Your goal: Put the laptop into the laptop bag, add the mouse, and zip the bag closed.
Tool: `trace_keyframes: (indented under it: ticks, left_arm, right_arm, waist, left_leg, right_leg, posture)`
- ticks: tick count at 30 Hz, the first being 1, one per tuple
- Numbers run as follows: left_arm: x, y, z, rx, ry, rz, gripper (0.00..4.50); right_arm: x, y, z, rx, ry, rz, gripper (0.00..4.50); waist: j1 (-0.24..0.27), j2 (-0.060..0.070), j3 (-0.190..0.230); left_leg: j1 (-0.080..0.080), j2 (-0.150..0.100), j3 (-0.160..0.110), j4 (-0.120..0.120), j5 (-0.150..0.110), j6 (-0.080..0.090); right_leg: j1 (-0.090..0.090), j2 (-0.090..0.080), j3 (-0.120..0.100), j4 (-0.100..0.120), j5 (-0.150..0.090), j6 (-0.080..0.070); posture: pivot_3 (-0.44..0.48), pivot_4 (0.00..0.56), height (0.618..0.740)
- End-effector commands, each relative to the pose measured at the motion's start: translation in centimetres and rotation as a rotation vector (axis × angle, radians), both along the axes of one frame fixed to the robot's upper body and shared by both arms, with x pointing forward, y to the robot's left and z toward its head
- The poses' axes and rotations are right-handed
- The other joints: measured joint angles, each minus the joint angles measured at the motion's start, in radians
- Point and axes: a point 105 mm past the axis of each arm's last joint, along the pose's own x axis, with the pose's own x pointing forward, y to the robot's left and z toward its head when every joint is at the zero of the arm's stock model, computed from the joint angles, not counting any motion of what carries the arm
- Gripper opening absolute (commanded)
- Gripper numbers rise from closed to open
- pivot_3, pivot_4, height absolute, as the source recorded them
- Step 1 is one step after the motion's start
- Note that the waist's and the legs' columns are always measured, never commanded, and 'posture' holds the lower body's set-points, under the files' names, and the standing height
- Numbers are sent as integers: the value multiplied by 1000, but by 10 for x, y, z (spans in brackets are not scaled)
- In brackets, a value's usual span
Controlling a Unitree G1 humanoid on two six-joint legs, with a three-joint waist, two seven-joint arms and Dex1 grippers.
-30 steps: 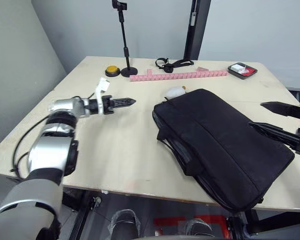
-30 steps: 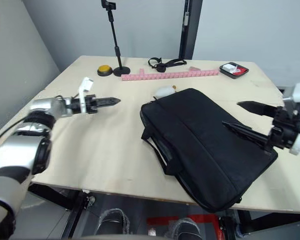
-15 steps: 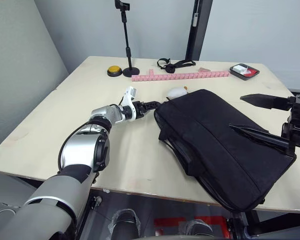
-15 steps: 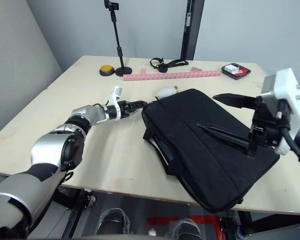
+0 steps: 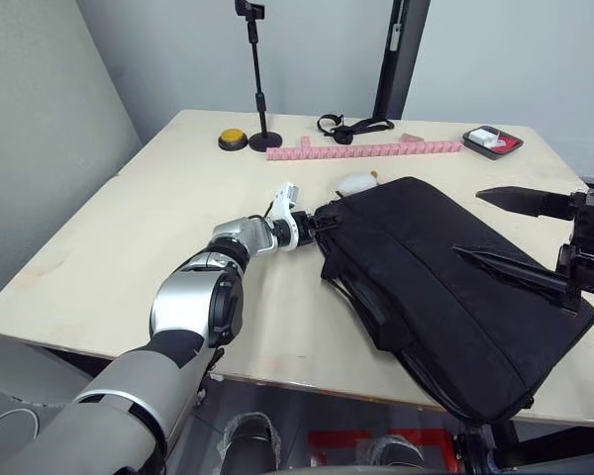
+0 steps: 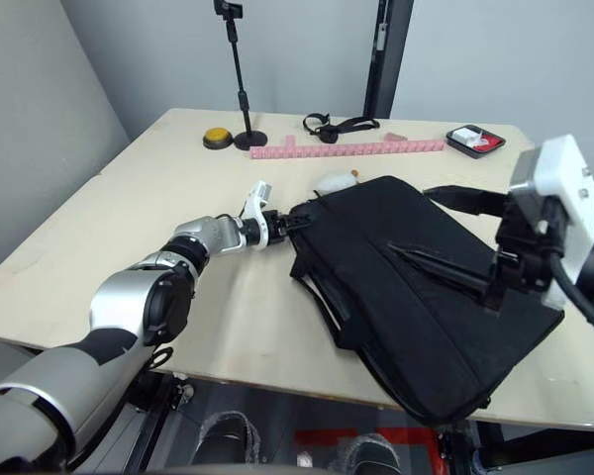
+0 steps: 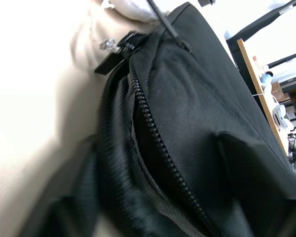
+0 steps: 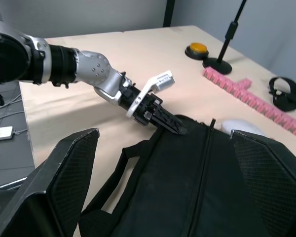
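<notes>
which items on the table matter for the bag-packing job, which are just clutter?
Job:
laptop bag, black, flat on the table
left gripper, at the bag's corner
right gripper, open above the bag

Clutter:
yellow button
black stand
pink strip
black strap
small tray
white soft thing behind the bag
</notes>
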Motion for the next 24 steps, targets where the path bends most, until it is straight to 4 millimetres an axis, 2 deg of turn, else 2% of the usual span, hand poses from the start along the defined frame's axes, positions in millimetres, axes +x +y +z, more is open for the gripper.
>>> trace_keyframes:
  ticks: [1, 6, 8, 11, 14, 19, 24]
  left_arm:
    - [4, 6, 12, -6, -38, -2, 1859]
    - [6, 19, 21, 10, -73, -18, 138]
    - [4, 21, 24, 23, -97, -57, 62]
    - [0, 24, 36, -20, -114, -112, 62]
    - [-2, 27, 44, -69, -112, -131, 62]
    - [-2, 31, 53, -119, -113, -122, 62]
    - [-4, 33, 53, -134, -106, -122, 62]
  right_arm:
    - [4, -21, -8, 62, 39, -85, 4500]
    - [-1, -59, -39, 210, 212, -203, 4500]
    - [-10, -74, -59, 227, 317, -254, 4500]
    - [-27, -106, -98, 252, 498, -382, 4500]
    - [-41, -125, -120, 354, 597, -439, 4500]
    - [-53, -127, -164, 423, 745, -472, 4500]
    - [-53, -134, -191, 453, 794, -535, 4500]
  waist:
    - [0, 0, 0]
    - [-2, 0, 0]
    - [-5, 0, 0]
    - [-6, 0, 0]
    - [-8, 0, 0]
    - [-7, 0, 1]
    - [-10, 0, 1]
  left_leg:
    - [-2, -1, -1, 0, 0, 1]
    - [-10, -6, -3, 0, 1, 11]
    - [-10, -6, -3, -1, 2, 13]
    - [-10, -6, -3, -4, 2, 12]
    - [-11, -6, -4, -5, 0, 10]
    - [-11, -6, -5, -6, 0, 10]
    - [-11, -7, -4, -6, 0, 10]
  right_leg:
    - [0, -1, -1, -2, 0, 0]
    - [-1, -6, -4, -8, 1, 0]
    - [-1, -6, -5, -10, 1, 0]
    - [-1, -6, -6, -12, 1, 1]
    - [-1, -7, -8, -15, 1, 1]
    - [0, -7, -10, -16, 1, 1]
    - [0, -8, -9, -16, 1, 1]
  posture:
    - [0, 150, 733]
    - [0, 150, 733]
    - [0, 150, 733]
    - [0, 150, 733]
    - [0, 150, 733]
    - [0, 150, 733]
    - [0, 150, 733]
